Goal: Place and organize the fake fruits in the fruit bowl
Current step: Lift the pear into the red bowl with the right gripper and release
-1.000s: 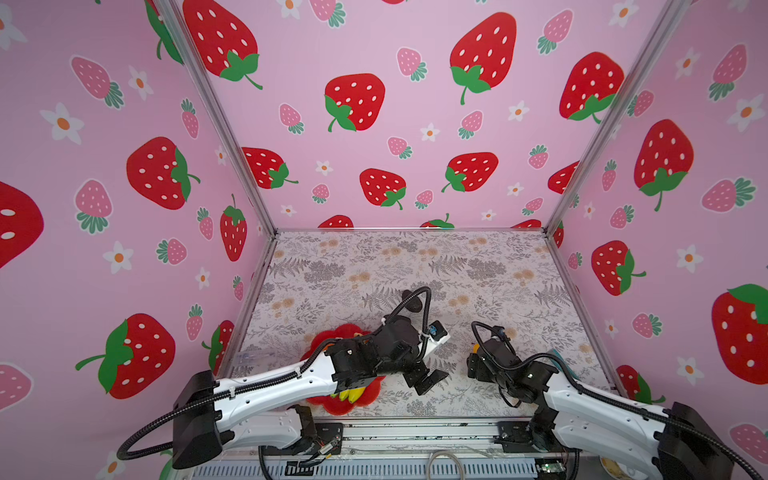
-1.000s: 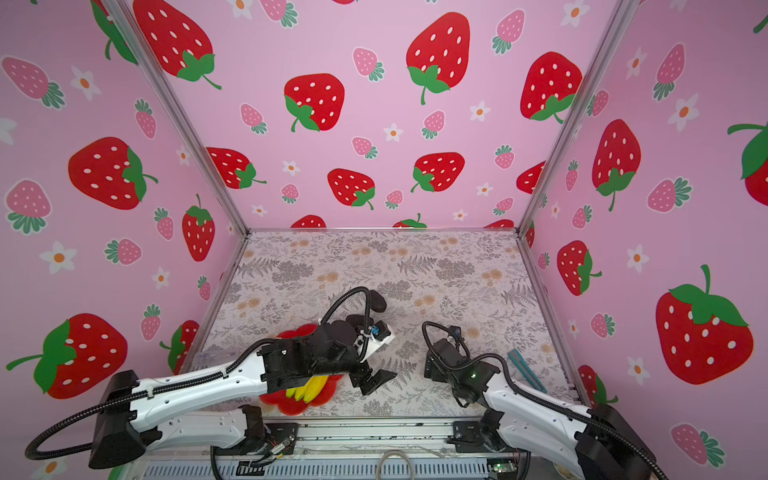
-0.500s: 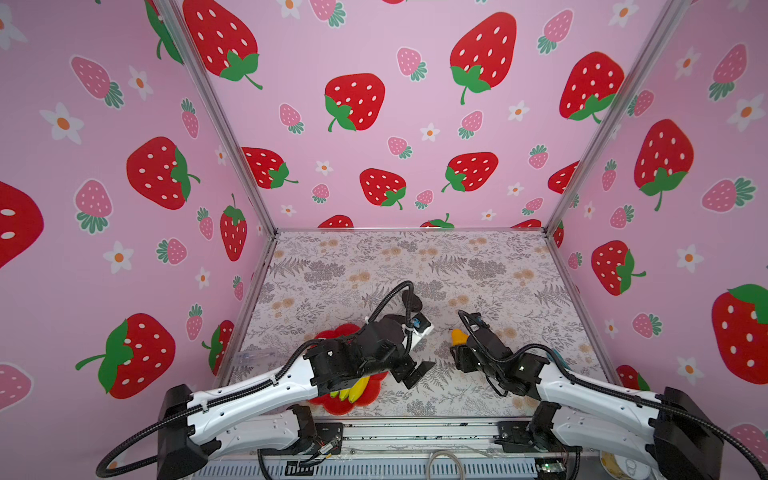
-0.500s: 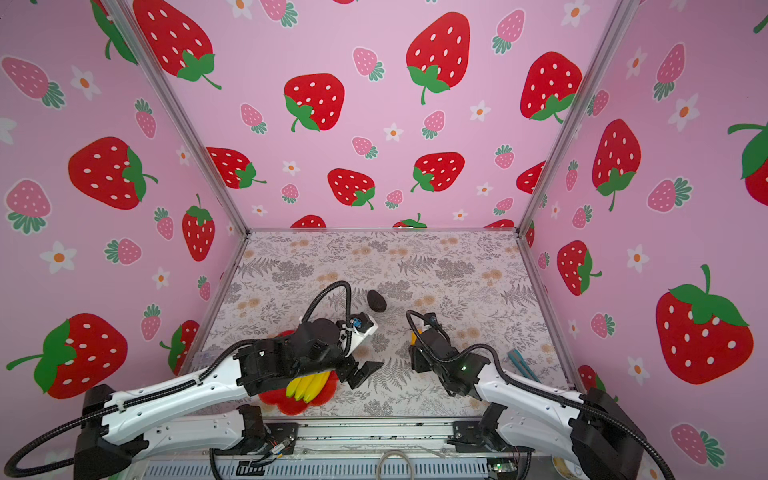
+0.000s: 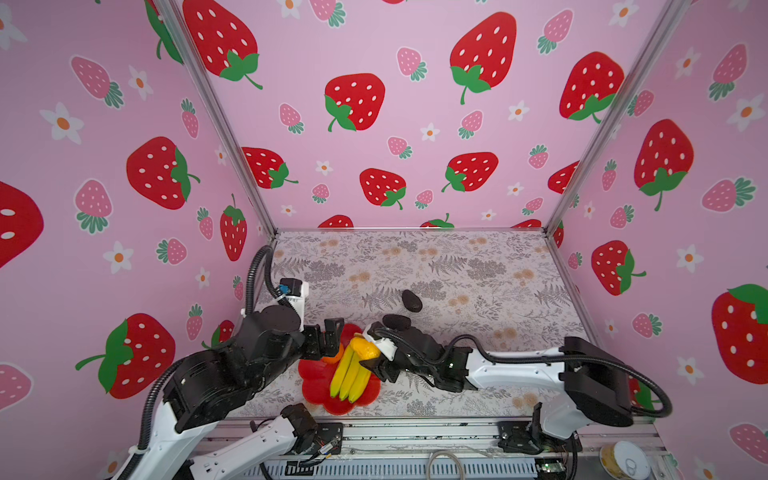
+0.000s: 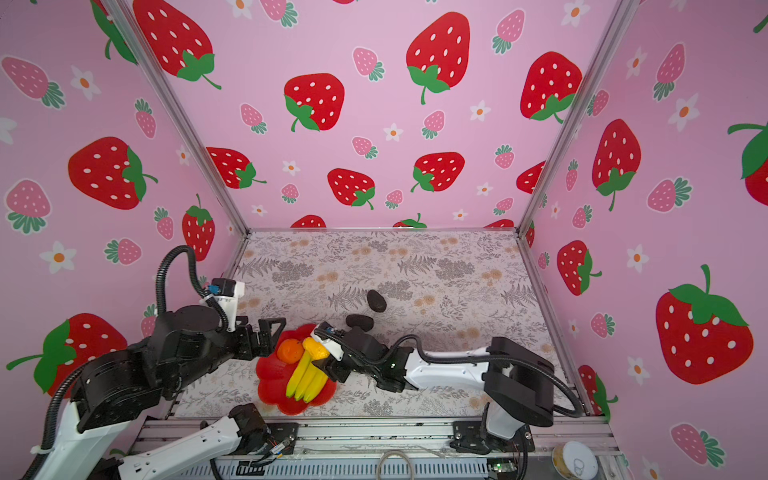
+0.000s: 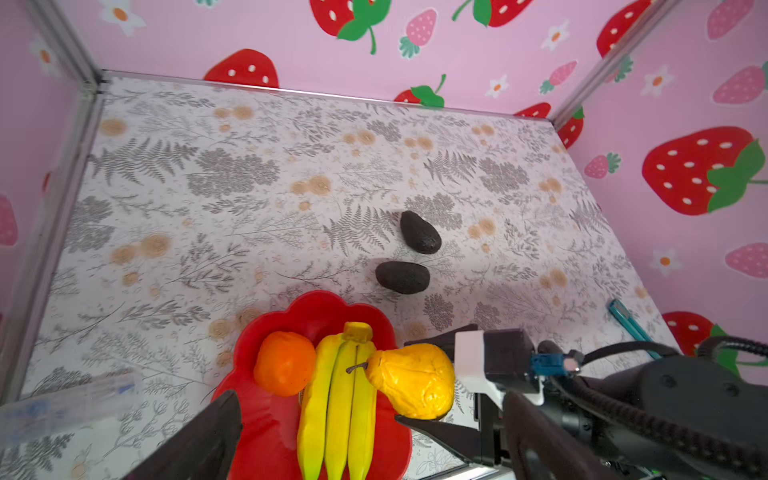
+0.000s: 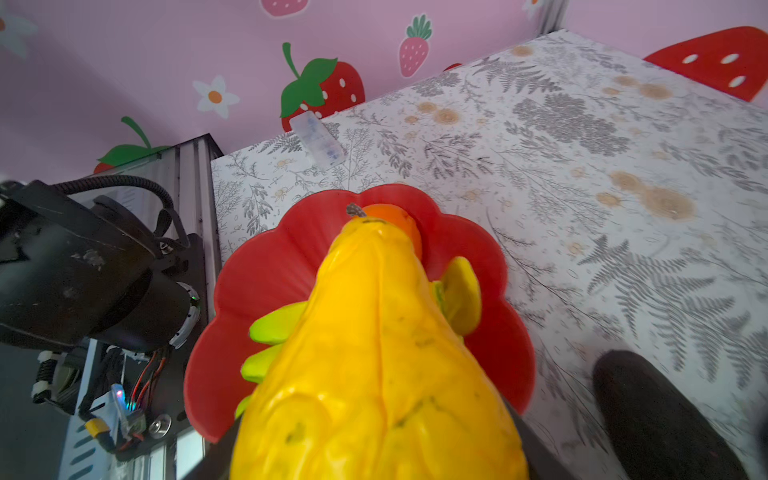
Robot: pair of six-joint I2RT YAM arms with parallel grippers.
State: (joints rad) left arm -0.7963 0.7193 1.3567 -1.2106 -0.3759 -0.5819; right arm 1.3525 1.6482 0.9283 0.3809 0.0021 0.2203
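- R claw point(image 7: 430, 382): jaws part-closed on the pear point(image 5: 365, 348), one finger each side of its fat end. Pear held sideways, stem end aimed in over the fruit bowl point(image 6: 270, 374).
- Pear hangs over the bowl's right rim & the stalk end of the banana bunch point(image 6: 305, 380). Can't tell if it touches the bananas or sits just clear.
- L claw point(image 6: 266, 337): jaws wide, nothing btw them. It's held high, up and left of the bowl, well above the orange point(image 6: 290, 350), and in a top view it hides part of the orange.
- Fruit bowl: red, scalloped, on the worktop point(image 6: 415, 270) near the front edge, btw the two arms.
- In the bowl: banana bunch lying lengthwise, stalk end to the rear. Orange is just left of that end, right against the bunch.
- Not in the bowl: 2 avocados on the worktop behind it. Near avocado point(image 7: 402, 277) lies crosswise just past the rear rim; far avocado point(image 7: 419, 232) is a bit further back, angled. Close together but apart.
- R wrist view: pear fills the foreground, orange peeking past its stem.
- Misc.: clear plastic box point(image 8: 318, 139) on the worktop beyond the bowl from the R arm, by the wall. Teal pen point(image 7: 627, 320) is near the wall on the R arm's side. White-lidded can point(image 6: 575, 459) is off the worktop, front right corner.
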